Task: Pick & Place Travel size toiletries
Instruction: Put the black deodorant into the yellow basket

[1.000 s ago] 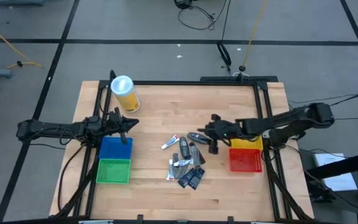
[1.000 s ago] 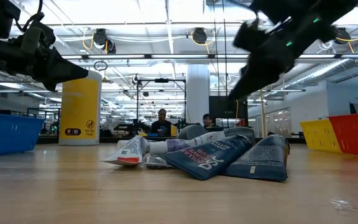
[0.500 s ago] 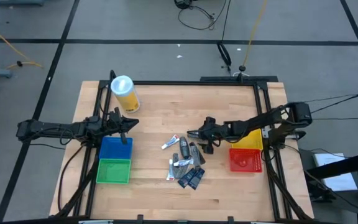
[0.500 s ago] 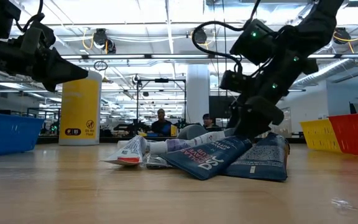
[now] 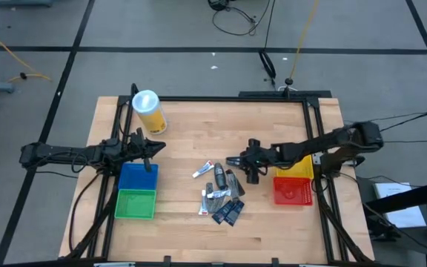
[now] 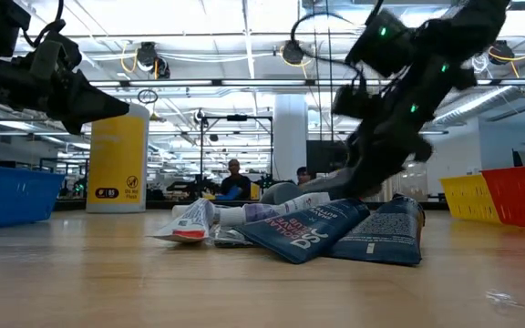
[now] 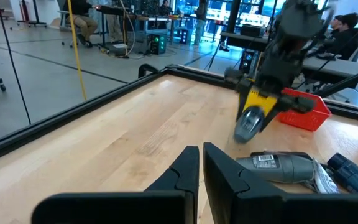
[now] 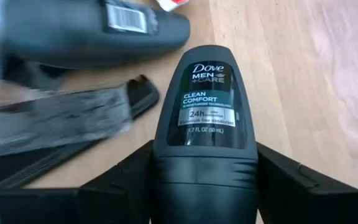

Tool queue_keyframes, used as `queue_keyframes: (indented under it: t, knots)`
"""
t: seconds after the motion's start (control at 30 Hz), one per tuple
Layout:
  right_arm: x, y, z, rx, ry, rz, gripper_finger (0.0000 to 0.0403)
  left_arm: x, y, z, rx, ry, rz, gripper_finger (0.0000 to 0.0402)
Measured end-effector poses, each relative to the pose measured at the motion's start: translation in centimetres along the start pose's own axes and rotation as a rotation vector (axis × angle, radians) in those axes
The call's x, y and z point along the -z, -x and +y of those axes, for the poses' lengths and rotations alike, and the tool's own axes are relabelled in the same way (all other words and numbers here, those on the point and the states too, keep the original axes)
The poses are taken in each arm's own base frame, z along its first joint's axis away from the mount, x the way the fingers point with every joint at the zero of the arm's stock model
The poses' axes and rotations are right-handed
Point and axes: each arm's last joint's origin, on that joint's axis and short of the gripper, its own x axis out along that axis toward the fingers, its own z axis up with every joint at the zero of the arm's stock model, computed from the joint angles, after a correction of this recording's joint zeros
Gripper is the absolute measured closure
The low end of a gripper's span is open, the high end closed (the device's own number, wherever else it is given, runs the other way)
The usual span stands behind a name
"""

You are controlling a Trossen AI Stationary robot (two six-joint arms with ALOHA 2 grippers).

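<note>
My right gripper (image 5: 247,161) is shut on a dark grey oval deodorant piece (image 8: 205,106), just above the right edge of the pile of toiletries (image 5: 221,194). The pile lies flat on the table: a white tube (image 5: 203,170), dark grey pieces (image 5: 219,176), silver sachets (image 5: 215,195) and dark blue packets (image 5: 228,213). The held piece also shows in the left wrist view (image 7: 248,123). My left gripper (image 5: 151,146) hangs shut and empty over the blue bin (image 5: 138,179). My right gripper pinches the oval piece between its two fingers (image 8: 124,185), which lie on the two narrow sides of its wide end (image 8: 166,169). The fingers come from the table's right, slanting down, and lie along the piece. Its labelled end points away from the gripper. It hangs tilted, clear of the table.
A green bin (image 5: 136,205) stands next to the blue one at the left. A yellow bin (image 5: 295,171) and a red bin (image 5: 293,192) stand at the right. A big yellow cylinder with a white lid (image 5: 149,111) stands at the far left. A black frame (image 5: 313,119) rims the table.
My right gripper has gone down toward the right side of the pile, taken hold of the dark grey oval piece, and come up again with it. The piece is now lifted clear. The rest of the pile has stayed where it was.
</note>
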Motion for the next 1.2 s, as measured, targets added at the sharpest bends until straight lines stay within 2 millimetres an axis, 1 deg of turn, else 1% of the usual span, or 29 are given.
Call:
queue_keyframes:
  t: [0.07,0.17,0.23,0.3,0.37,0.43,0.47,0.53,0.63,0.77,0.83,1.07,1.2]
  knots:
    - [-0.2,2.2,0.3,-0.012,-0.013,0.053,0.0201,0.0,0.0,0.0,0.000,-0.001,0.000,0.0380]
    - [-0.3,6.2,0.7,-0.021,-0.041,0.172,0.0201,0.1,0.0,0.0,-0.002,-0.004,0.007,0.0380]
    - [0.1,8.9,0.6,-0.012,-0.088,0.275,0.0201,0.1,0.0,0.0,-0.001,-0.003,0.006,0.0380]
    - [0.8,11.4,0.3,0.012,-0.158,0.374,0.0201,0.1,0.0,0.0,-0.001,-0.004,0.007,0.0380]
    - [1.9,13.5,-0.1,0.046,-0.239,0.471,0.0201,0.1,0.0,0.0,-0.001,-0.003,0.006,0.0380]
    - [3.2,14.8,-0.4,0.071,-0.300,0.563,0.0201,0.1,0.0,0.0,-0.002,-0.003,0.006,0.0380]
    - [3.8,15.1,-0.5,0.084,-0.313,0.599,0.0201,0.1,0.0,0.0,-0.002,-0.003,0.006,0.0380]
    - [4.9,15.1,-0.6,0.105,-0.315,0.650,0.0201,0.1,0.0,0.0,-0.002,-0.004,0.006,0.0380]
    - [6.1,14.1,-0.7,0.106,-0.280,0.685,0.0201,0.1,0.0,0.0,-0.001,-0.004,0.005,0.0380]
    - [6.7,12.1,-0.9,0.077,-0.213,0.669,0.0193,0.0,0.0,0.0,-0.001,-0.004,0.002,0.0380]
    - [7.1,11.5,-1.0,0.079,-0.193,0.698,0.0185,0.0,0.0,0.0,-0.001,-0.004,0.000,0.0380]
    - [7.9,10.9,-1.3,0.085,-0.181,0.751,0.0176,0.0,0.0,0.0,-0.001,-0.003,-0.004,0.0380]
    - [7.9,10.9,-1.3,0.098,-0.213,0.751,0.0163,0.0,0.0,0.0,-0.001,0.000,-0.004,0.0380]
